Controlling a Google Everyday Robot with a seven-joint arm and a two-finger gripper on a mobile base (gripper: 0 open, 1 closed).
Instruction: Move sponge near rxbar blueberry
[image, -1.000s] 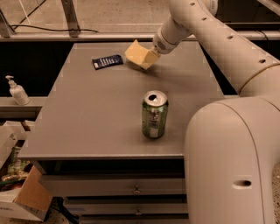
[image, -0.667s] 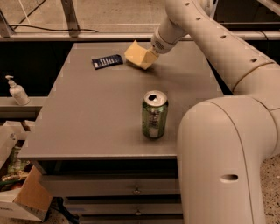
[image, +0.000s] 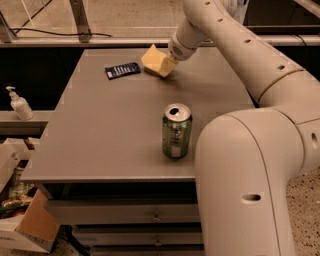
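The pale yellow sponge (image: 156, 61) is tilted on edge at the far middle of the grey table (image: 100, 130). My gripper (image: 170, 63) is at the sponge's right end and is opening. The rxbar blueberry (image: 122, 70), a flat dark navy bar with white lettering, lies on the table just left of the sponge, a small gap between them. My cream arm reaches in from the upper right and fills the right side of the view.
A green drinks can (image: 176, 131) stands upright near the table's front middle. A white pump bottle (image: 20, 104) stands on a ledge at the left. Cardboard boxes (image: 25, 225) sit on the floor at the lower left. Drawers run under the table front.
The sponge and my gripper have shifted slightly left, closer to the navy bar. The can and the bar have not moved.
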